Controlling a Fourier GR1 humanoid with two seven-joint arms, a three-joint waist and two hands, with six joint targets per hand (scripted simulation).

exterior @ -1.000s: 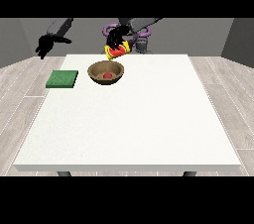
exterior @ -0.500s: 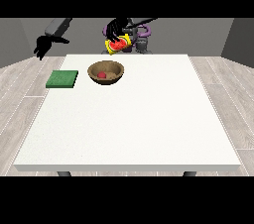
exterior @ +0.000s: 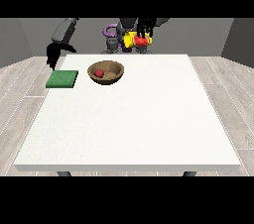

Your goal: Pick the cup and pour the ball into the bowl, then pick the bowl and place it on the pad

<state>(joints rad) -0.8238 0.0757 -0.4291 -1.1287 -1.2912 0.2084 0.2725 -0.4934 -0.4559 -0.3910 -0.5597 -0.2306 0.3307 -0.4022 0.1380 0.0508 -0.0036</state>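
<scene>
A brown wooden bowl (exterior: 105,73) stands on the white table (exterior: 134,119) near its far left part, with a red ball (exterior: 99,73) lying inside it. The yellow and red cup (exterior: 136,39) hangs on its side in the air above the table's far edge, right of the bowl. The hand at the view's right (exterior: 144,28) is curled round the cup from above. A flat green pad (exterior: 62,79) lies at the table's left edge, beside the bowl. The hand at the view's left (exterior: 52,53) hangs just above and behind the pad, holding nothing.
The robot's grey torso with a purple ring (exterior: 110,31) stands behind the table's far edge. The table's near edge runs across the bottom, with wooden floor to either side.
The hand at the view's right has carried the cup rightward, away from above the bowl. The ball has rolled to the left side of the bowl. The hand at the view's left has dropped closer to the pad.
</scene>
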